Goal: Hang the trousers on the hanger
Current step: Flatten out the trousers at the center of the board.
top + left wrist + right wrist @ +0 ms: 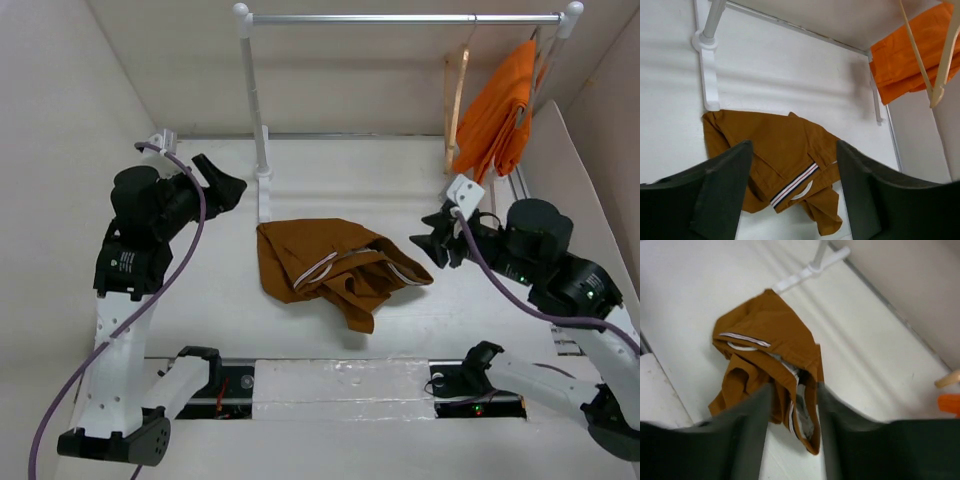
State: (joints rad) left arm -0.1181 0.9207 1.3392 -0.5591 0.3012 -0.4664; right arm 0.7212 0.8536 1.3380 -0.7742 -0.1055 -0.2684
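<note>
The rust-brown trousers (335, 270) lie crumpled on the table's middle, striped waistband showing; they also show in the left wrist view (785, 165) and the right wrist view (767, 350). The pale wooden hanger (457, 95) hangs on the rail at the back right, and it shows in the left wrist view (927, 65). My left gripper (222, 185) is open and empty, to the left of and above the trousers (794, 150). My right gripper (430, 245) is open and empty just right of the trousers' waistband end (795, 390).
A white-and-silver clothes rail (400, 18) stands at the back, its left post (258, 120) just behind the trousers. A brighter orange garment (500, 110) hangs at the rail's right end. White walls close in the left, back and right.
</note>
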